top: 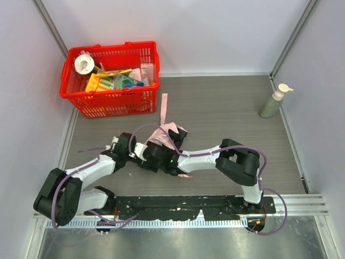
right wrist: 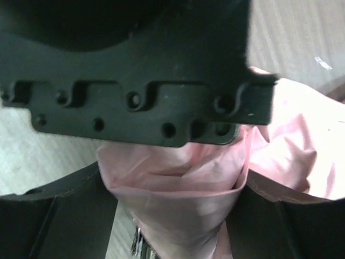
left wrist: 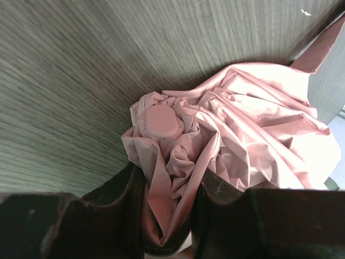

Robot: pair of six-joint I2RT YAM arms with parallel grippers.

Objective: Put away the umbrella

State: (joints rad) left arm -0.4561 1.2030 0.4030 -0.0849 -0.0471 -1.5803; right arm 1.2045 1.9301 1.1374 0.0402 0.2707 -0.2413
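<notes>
One grip on: left pincer (left wrist: pixel 167 213) clamped, right pincer (right wrist: pixel 173 216) still closing, on bunched fabric of the umbrella (top: pixel 171 131), mid worktop (top: pixel 232 118), near of red basket (top: pixel 113 105); canopy loose, stowing looks undone

Umbrella (top: pixel 168 134) pale pink, plain. Basket (top: pixel 113 105) red lattice, far-left corner of counter (top: pixel 226 118). Counter grey-brown, fine wood-grain streaks. Bottle (top: pixel 271 105) sage green, white pump, right edge. Arms (top: pixel 91 170) white and black, purple cables (top: pixel 205 154).
</notes>
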